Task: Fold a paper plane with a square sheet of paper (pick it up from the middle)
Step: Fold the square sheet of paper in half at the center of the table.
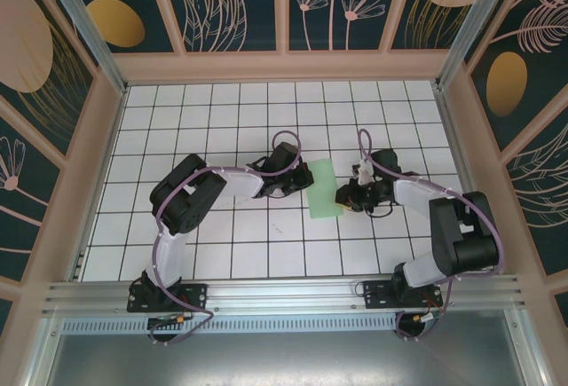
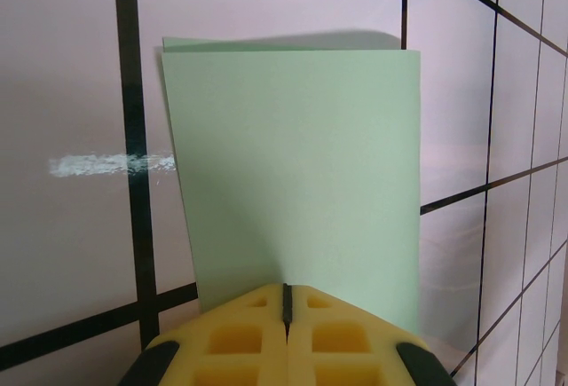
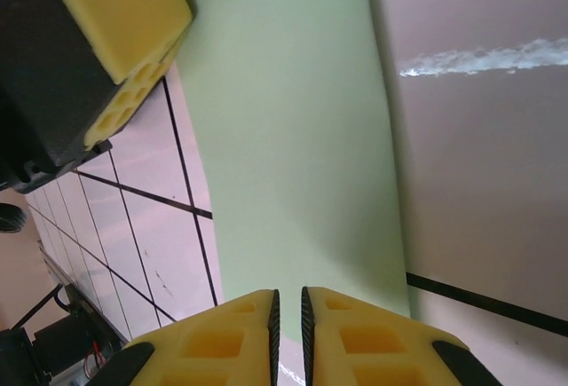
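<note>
Green square sheet of paper (image 1: pixel 325 188), folded double, left gripper (image 2: pixel 286 293) closed

1 pale green sheet of paper (image 1: pixel 324 188) lies flat mid-table (image 1: pixel 266 253) as a narrow rectangle, with the left gripper (image 1: pixel 300 179) at its left edge and the right gripper (image 1: pixel 344 196) at its right.

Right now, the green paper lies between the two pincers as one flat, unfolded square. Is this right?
Not quite: the green paper is folded in half, not an unfolded square. The left wrist view shows a second layer at its far edge.
</note>
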